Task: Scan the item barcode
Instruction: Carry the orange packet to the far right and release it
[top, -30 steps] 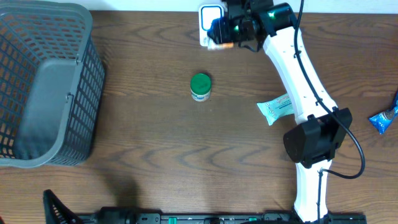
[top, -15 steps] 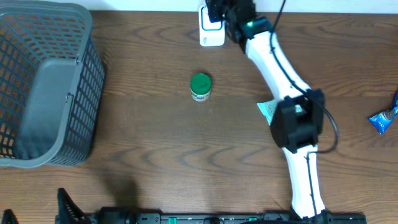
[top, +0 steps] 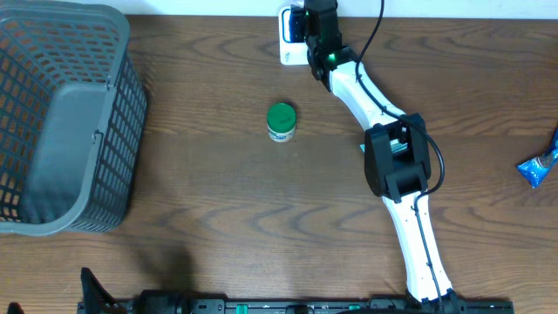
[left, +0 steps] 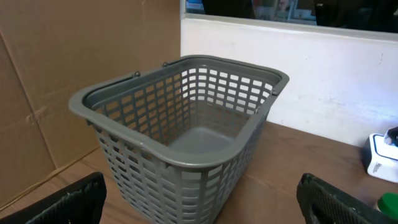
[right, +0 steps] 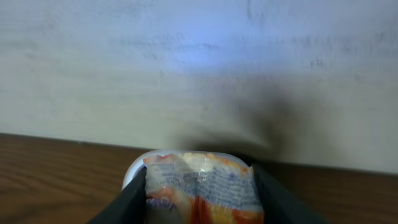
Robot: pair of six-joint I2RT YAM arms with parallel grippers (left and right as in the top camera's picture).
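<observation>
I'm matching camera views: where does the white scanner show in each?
Overhead: scanner at top centre, partly under the right arm.
Left wrist: scanner at the far right edge.
Right wrist: scanner, white rim at bottom centre, behind the snack packet.
Shared landmark: the white wall behind it.

Basket (top: 61, 122) left; jar (top: 281, 122) centre; scanner (top: 289, 51) behind jar; snack packet (right: 199, 186) before scanner; pouch (top: 538, 166) far right
</observation>
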